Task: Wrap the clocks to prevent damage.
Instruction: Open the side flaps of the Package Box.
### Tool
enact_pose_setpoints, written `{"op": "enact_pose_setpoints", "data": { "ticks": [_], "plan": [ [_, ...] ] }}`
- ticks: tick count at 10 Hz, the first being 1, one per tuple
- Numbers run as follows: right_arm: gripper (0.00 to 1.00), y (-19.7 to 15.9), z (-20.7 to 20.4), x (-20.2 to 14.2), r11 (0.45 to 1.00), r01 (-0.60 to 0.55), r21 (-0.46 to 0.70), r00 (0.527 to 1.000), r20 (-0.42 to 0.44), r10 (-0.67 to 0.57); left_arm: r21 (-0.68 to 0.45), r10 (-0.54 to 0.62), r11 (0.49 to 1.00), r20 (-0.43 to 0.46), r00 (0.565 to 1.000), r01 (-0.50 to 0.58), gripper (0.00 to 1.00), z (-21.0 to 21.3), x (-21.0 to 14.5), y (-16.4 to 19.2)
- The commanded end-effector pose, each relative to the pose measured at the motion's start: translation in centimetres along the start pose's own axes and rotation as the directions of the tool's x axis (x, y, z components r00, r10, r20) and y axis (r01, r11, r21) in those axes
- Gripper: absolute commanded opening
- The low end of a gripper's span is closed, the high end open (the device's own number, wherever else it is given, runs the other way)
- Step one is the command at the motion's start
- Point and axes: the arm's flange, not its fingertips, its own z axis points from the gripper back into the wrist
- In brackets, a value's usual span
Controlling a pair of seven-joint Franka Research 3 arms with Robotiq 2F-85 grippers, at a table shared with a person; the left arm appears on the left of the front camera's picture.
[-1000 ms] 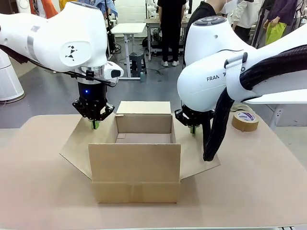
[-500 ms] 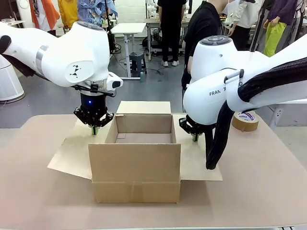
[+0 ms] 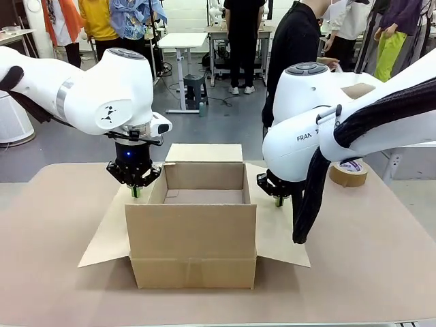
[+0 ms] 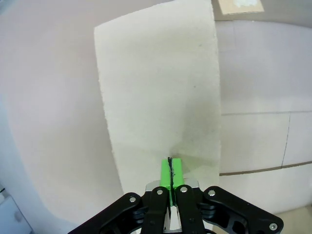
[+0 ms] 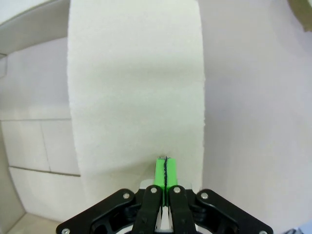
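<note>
- Tan worktop (image 3: 381,259) carries everything.
- On its middle stands a big cardboard box (image 3: 194,238). The top is open. The inside that I can see looks bare.
- Its left flap (image 3: 112,235) and right flap (image 3: 276,231) are spread out and stick out above the worktop.
- At the far right lies a roll of tape (image 3: 348,172), well apart from the box.
- The left tool (image 3: 135,193) points down at the left flap, just beside the box wall. Its green pads are pressed tight together and hold nothing.
- The right tool (image 3: 278,201) is the same on the right flap: squeezed tight, nothing in it.
- I cannot tell if the tips touch the flaps or hang just above them.
- Where the clocks are I cannot tell, so I cannot say how far they are from either tool. The box they may go in sits between the two tools.
- What could go wrong, I think: a hard push could crease a flap or slide the box. If a tool lifts, its flap could spring up and block the opening. An uneven push could turn the box.
</note>
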Motion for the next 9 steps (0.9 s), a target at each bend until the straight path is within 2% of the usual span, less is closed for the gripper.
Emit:
{"op": "enact_pose_setpoints", "data": {
  "ticks": [1, 6, 7, 9],
  "plan": [
    [0.01, -0.2, -1.0, 0.2, 0.999, 0.024, -0.027, 0.999, 0.023, -0.023, -0.007, 0.032, 0.999, -0.014, 0.999, -0.032, 0.0, -0.5, 0.4, 0.2],
    [0.01, -0.4, -0.2, 0.2, 1.0, 0.01, -0.001, 1.0, -0.005, -0.01, -0.118, 0.003, 0.993, -0.075, 0.997, -0.012, 0.0, -0.1, 0.1, 1.3],
    [0.01, -0.4, -0.2, 0.2, 1.0, 0.01, -0.001, 1.0, -0.005, -0.01, -0.061, 0.027, 0.998, -0.051, 0.998, -0.03, 0.0, -0.6, 0.5, 0.8],
    [0.01, -0.4, -0.2, 0.2, 1.0, 0.01, -0.001, 1.0, -0.005, -0.01, -0.061, 0.027, 0.998, -0.051, 0.998, -0.03, 0.0, -0.6, 0.5, 0.8]
  ]
}}
